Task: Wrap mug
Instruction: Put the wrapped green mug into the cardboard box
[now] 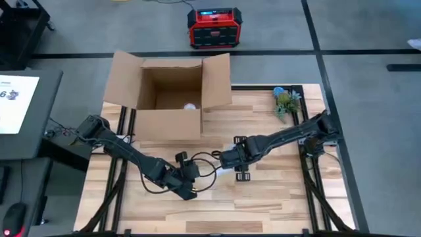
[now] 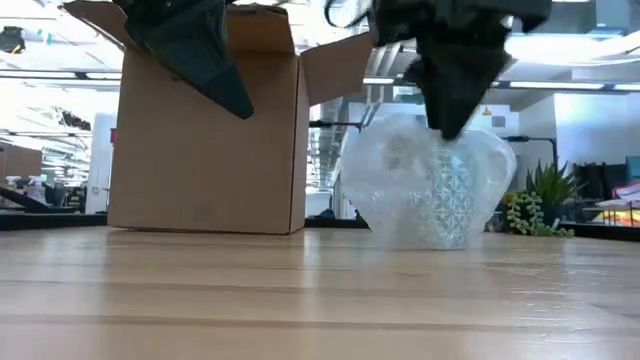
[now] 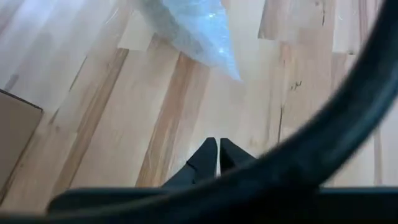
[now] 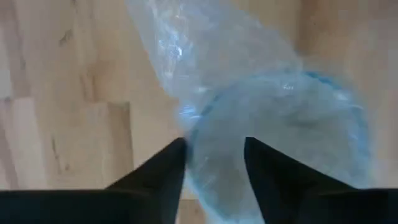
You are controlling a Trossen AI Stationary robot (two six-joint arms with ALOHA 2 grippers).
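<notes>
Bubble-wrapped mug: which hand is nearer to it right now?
Right. The right hand is down on the bubble-wrapped mug, its open fingers straddling the wrap. The left hand is shut and hangs apart from it, over bare table.

Clear, glossy bubble wrap (image 2: 430, 195) covers the mug; the table (image 2: 300, 300) is pale smooth wood, the box (image 2: 205, 150) matt cardboard.

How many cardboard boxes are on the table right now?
1. The open cardboard box stands at the table's far edge, left of centre, behind the bubble-wrapped mug. None other shows.
</notes>
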